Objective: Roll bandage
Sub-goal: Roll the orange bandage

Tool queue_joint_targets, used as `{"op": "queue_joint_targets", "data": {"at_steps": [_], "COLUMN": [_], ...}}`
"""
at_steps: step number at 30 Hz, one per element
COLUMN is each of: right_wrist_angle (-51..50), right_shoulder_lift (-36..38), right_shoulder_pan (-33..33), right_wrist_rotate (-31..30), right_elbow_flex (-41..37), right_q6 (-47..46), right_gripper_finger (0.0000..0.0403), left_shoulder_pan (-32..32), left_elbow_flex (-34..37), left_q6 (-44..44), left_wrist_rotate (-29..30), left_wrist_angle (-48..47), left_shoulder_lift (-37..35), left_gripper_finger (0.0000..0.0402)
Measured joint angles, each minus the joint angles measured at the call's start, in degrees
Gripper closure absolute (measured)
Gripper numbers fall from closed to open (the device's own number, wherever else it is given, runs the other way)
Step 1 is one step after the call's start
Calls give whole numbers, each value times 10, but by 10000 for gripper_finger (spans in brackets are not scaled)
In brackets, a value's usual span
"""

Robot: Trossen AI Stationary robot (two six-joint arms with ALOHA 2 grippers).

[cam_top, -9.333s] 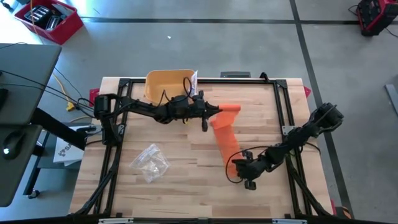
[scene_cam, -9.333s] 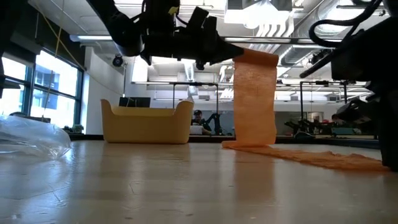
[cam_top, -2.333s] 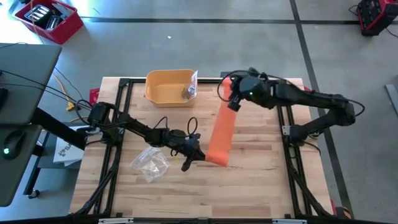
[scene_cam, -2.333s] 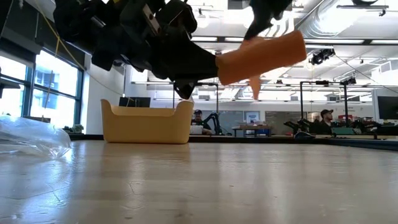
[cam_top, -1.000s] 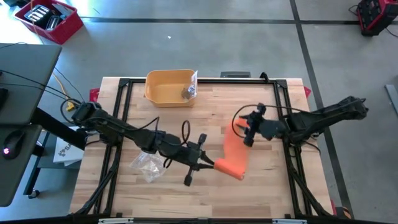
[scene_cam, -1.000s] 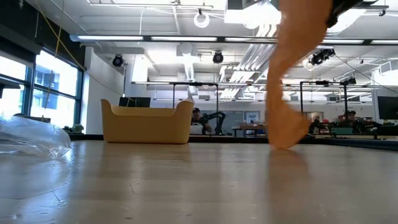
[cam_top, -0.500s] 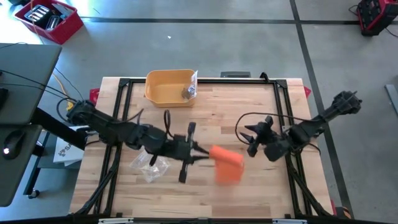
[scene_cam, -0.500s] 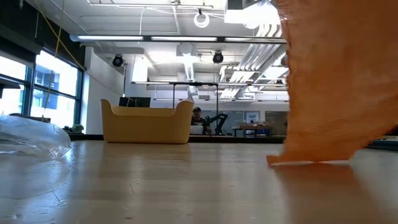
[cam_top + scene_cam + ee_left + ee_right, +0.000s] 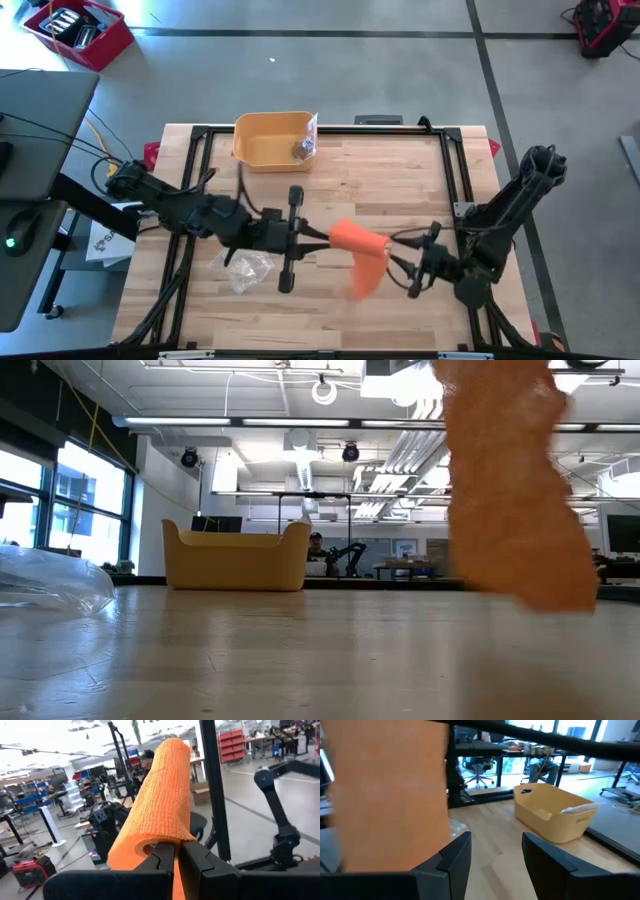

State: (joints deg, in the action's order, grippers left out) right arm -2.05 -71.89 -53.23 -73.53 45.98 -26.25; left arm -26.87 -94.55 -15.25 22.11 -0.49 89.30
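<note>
High view: the left gripper (image 9: 322, 236) is over the table's (image 9: 430, 180) centre, clenched on the rolled end of the orange bandage (image 9: 358, 244); a loose tail hangs down from the roll toward the near edge. The right gripper (image 9: 400, 258) is just beside the bandage on the right, fingers apart and holding nothing. A yellow bin (image 9: 272, 140) stands at the far edge, a clear plastic bag (image 9: 240, 268) lies near the left arm.

Low view: the bandage (image 9: 515, 490) hangs above the wood, its lower end not touching (as far as I can tell). Bin (image 9: 236, 557) at the back, bag (image 9: 50, 588) on the left.

Left wrist view: the dark fingers (image 9: 197, 865) pinch the bandage roll (image 9: 157, 805), w/ a strip passing between them.

Right wrist view: both fingers (image 9: 550, 857) spread, the orange strip (image 9: 390, 795) close in front; bin (image 9: 552, 817) farther off.
</note>
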Motion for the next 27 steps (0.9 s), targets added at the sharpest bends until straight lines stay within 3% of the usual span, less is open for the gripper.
{"op": "queue_joint_targets", "data": {"at_steps": [4, 9, 14, 20, 23, 27], "right_wrist_angle": [-2, -3, -5, -36, -80, -117], "right_shoulder_lift": [-36, -68, -90, -99, -99, -107], "right_shoulder_pan": [-6, -1, 4, 8, 15, 53], "right_wrist_rotate": [0, 0, 1, 23, 88, 252], "right_elbow_flex": [0, 0, 0, 0, 0, 0], "right_q6": [-47, -84, -99, -149, -201, -228], "right_gripper_finger": [236, 236, 236, 236, 236, 236], "left_shoulder_pan": [-13, 53, 161, 285, 329, 372], "left_elbow_flex": [-20, -37, -17, 48, 96, 178], "left_q6": [-1, 45, 76, 77, 84, 107], "left_wrist_rotate": [58, 113, 73, 4, -41, -93], "left_wrist_angle": [-35, -160, -211, -186, -152, -79], "left_shoulder_lift": [0, 0, 7, 12, 14, 16], "left_gripper_finger": [398, 400, 401, 401, 401, 401]}}
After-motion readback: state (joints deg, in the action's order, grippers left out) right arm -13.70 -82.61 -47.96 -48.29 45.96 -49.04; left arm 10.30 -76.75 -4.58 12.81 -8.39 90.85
